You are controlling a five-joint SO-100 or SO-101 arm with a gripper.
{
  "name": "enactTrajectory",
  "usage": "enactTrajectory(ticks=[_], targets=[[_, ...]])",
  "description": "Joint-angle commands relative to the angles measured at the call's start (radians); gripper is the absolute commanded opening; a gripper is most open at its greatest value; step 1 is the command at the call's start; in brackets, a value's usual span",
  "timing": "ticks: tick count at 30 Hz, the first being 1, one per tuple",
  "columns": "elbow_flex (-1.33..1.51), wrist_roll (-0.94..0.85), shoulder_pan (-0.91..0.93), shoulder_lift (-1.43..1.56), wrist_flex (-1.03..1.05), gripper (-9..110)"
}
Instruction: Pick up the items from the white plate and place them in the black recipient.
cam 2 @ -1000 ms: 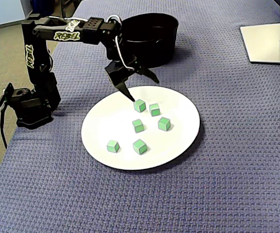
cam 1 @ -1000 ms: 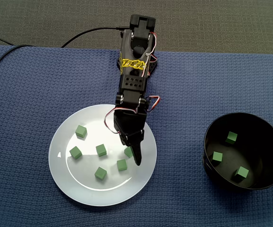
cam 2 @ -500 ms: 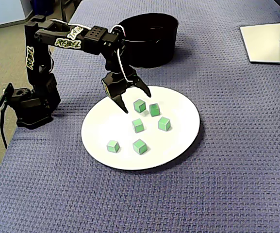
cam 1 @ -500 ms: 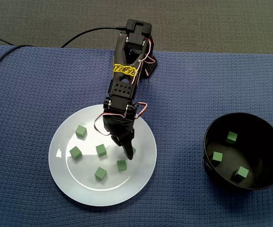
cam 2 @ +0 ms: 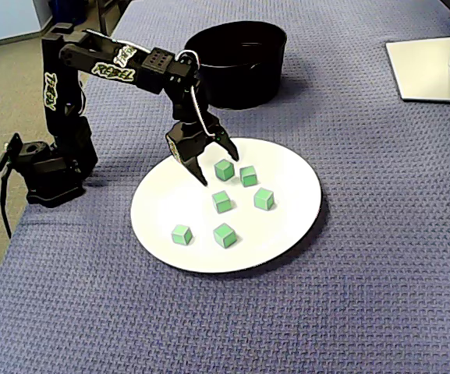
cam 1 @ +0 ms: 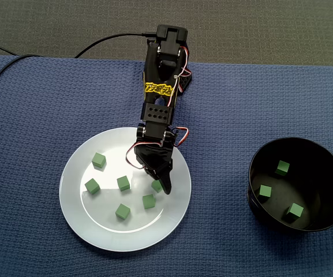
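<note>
– Claw in a fixed view, where?
– Low over the right part of the white round plate, tips at one small green cube and partly hiding it. Can't read the jaw spread here. Five more green cubes sit on the plate. Three green cubes are in the black round bowl, well apart to the right on the blue woven surface.
– And the claw in a fixed view?
– Spread apart, holding nothing, one finger on each side of the small green cube, down near the plate. Can't tell if it touches. The bowl is behind the arm.
– Step?
– Grasp approach on the fourth cube, I'd judge. Next it needs to close squarely, lift clear, swing to the bowl and release. The neighbour cube is just beside, so it could get nudged.
</note>
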Motion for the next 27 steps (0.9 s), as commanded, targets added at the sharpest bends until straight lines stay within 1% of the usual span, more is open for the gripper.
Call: enactTrajectory(ticks=[1,5,13,16,19,21,23,25,27], targets=[[0.008,0.014,-0.017,0.046,-0.038,17],[0.008,0.005,-0.020,0.052,-0.018,0],[0.006,0.029,-0.012,0.133,0.032,0],[0.029,0.040,0.002,0.290,0.075,0],[0.026,0.081,-0.014,0.540,0.181,0],[0.002,0.101,-0.063,0.683,0.227,0],[-0.040,0.149,-0.141,0.781,0.230,0],[-0.115,0.199,-0.253,0.818,0.227,0],[-0.195,0.216,-0.411,0.834,0.216,0]])
